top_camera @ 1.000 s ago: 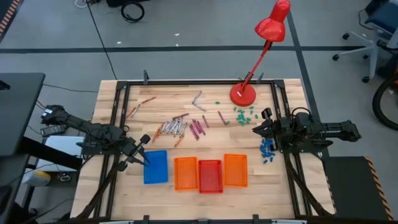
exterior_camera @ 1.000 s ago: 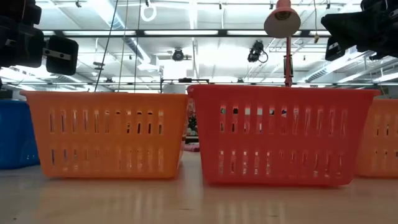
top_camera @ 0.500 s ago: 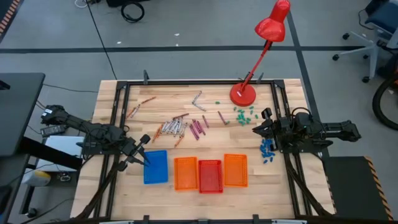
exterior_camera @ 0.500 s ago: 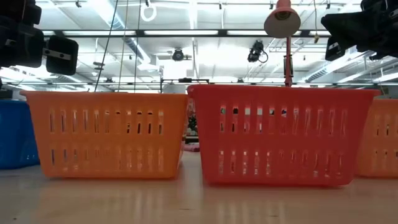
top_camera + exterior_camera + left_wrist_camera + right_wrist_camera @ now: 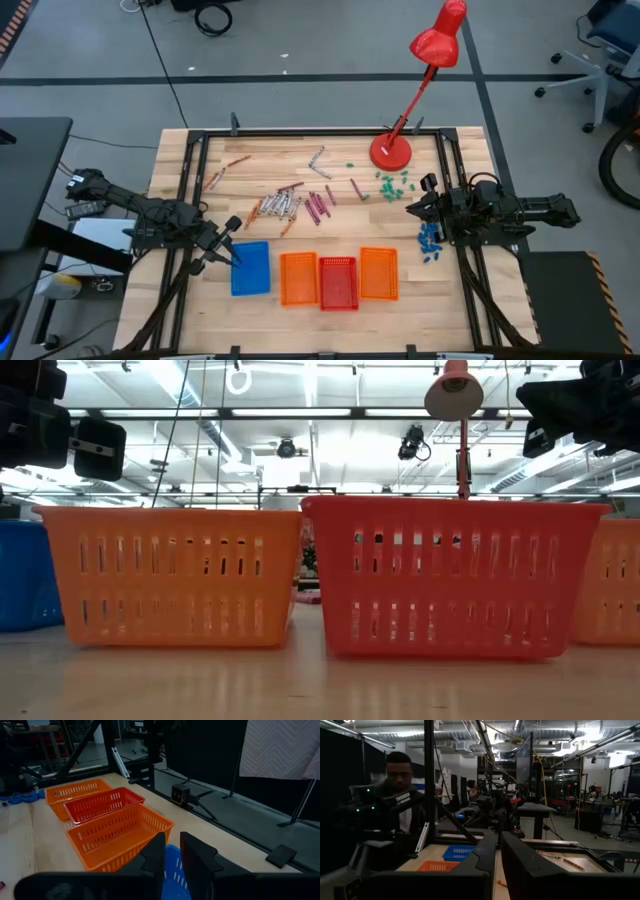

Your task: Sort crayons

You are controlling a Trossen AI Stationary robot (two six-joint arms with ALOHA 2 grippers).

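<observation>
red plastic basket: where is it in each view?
High: red plastic basket near front edge, between two orange baskets.
Low: right of centre, closest.
Left wrist: middle of three.
Right wrist: cannot tell.
Shared landmark: blue basket, at the row's left-arm end.

Grey floor (image 5: 300, 90), ceiling strip lights (image 5: 330, 412)

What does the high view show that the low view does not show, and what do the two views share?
Only the high view shows the crayons loose on the table, the red lamp's base and the left gripper over the blue tray. Only the low view shows the room's ceiling lights. Both show the red tray between two orange trays.
</observation>
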